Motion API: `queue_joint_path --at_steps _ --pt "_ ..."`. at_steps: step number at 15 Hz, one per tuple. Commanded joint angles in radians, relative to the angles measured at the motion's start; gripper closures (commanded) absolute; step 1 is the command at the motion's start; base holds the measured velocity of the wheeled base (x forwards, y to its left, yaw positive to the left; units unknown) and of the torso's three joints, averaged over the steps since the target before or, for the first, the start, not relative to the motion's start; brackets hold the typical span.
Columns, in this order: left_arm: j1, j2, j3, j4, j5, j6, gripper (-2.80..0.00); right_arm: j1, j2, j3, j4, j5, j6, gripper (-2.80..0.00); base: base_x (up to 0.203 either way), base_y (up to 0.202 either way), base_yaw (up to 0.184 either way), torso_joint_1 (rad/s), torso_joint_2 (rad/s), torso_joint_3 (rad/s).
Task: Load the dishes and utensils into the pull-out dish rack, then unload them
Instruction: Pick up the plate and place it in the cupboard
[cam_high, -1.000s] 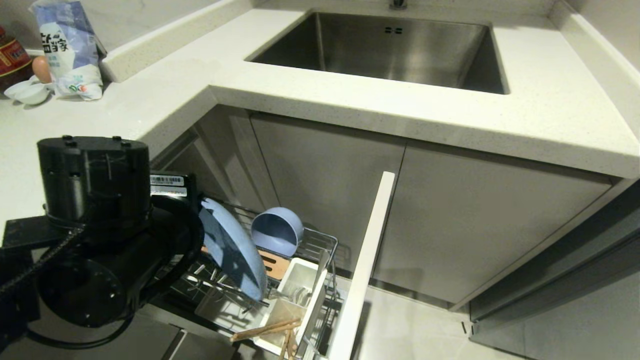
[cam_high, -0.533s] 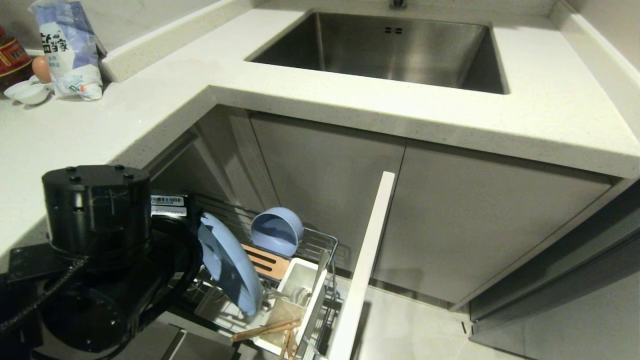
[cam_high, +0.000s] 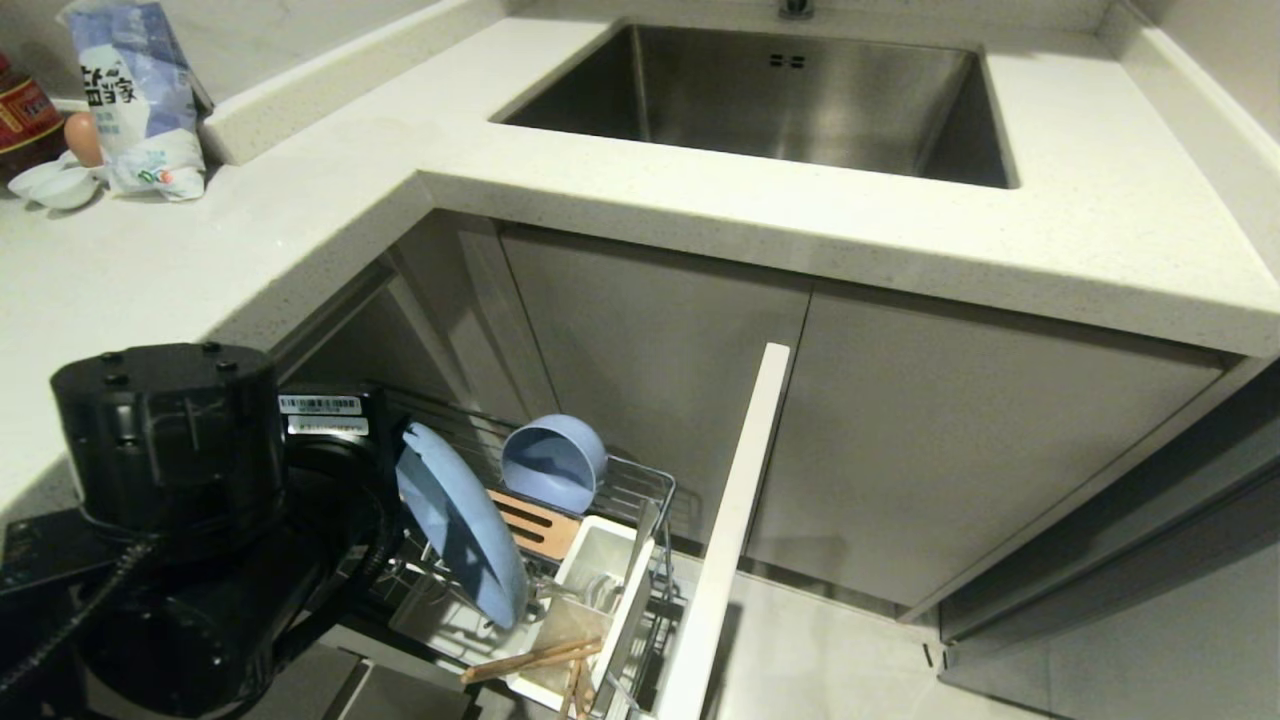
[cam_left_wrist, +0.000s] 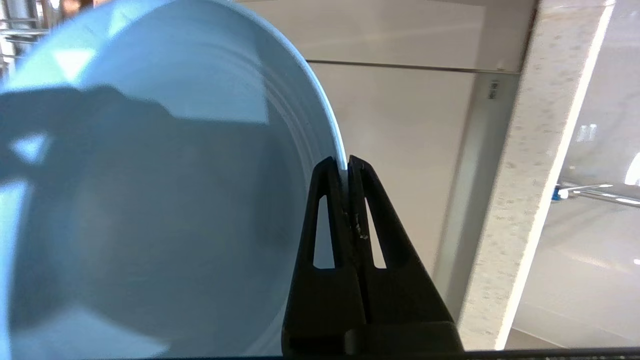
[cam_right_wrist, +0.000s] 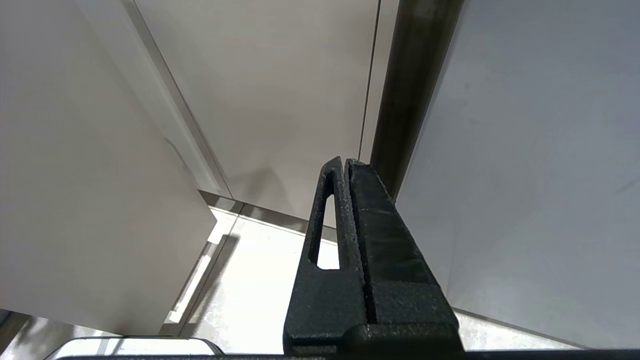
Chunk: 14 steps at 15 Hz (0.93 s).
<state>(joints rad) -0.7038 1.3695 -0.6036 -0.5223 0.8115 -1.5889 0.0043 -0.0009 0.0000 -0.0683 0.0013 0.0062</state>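
Left fingers (cam_left_wrist: 345, 167) pinched on plate (cam_high: 458, 520) rim above rack (cam_high: 640, 480); right fingers (cam_right_wrist: 345, 165) closed, empty; bag (cam_high: 135, 95) print unreadable.

Blue-and-white bag (cam_high: 135, 95) beside the white saucers (cam_high: 55, 182): large Chinese characters, not legible. Left arm (cam_high: 165, 500) barcode labels (cam_high: 322, 415): print unreadable.

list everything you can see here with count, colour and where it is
plate: 1, pale blue, held on edge over the rack
bowl: 1, pale blue, back of the rack
chopsticks: several, light wood, in the caddy
rack: 1, chrome wire, pulled out under the counter
caddy: 1, white, front of the rack
sink: 1, steel, in the counter
bag: 1, blue and white, counter's far left
left gripper: shut on the plate's rim
right gripper: shut, parked by the cabinets
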Motion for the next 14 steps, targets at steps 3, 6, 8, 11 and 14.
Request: queue_joint_path --at_steps 3,6,8,11,14 --pt "0.003 -0.018 0.004 -0.017 -0.013 -0.011 0.00 0.000 -0.001 0.023 -0.001 0.000 0.000 0.00 0.000 0.000 0.000 0.000 0.00 0.000" --pt "0.013 0.001 0.014 -0.033 -0.022 -0.013 0.00 0.000 -0.001 0.023 -0.001 0.000 0.000 0.00 0.000 0.000 0.000 0.000 0.00 0.000" --pt "0.021 0.027 0.022 -0.057 -0.023 -0.013 0.00 0.000 -0.001 0.023 -0.001 0.000 0.000 0.00 0.000 0.000 0.000 0.000 0.00 0.000" --pt "0.038 0.068 0.027 -0.063 -0.024 -0.015 0.00 0.000 -0.001 0.023 -0.001 0.000 0.000 0.00 0.000 0.000 0.000 0.000 0.00 0.000" --pt "0.054 0.084 0.027 -0.064 -0.023 -0.016 0.00 0.000 -0.001 0.023 -0.001 0.000 0.000 0.00 0.000 0.000 0.000 0.000 0.00 0.000"
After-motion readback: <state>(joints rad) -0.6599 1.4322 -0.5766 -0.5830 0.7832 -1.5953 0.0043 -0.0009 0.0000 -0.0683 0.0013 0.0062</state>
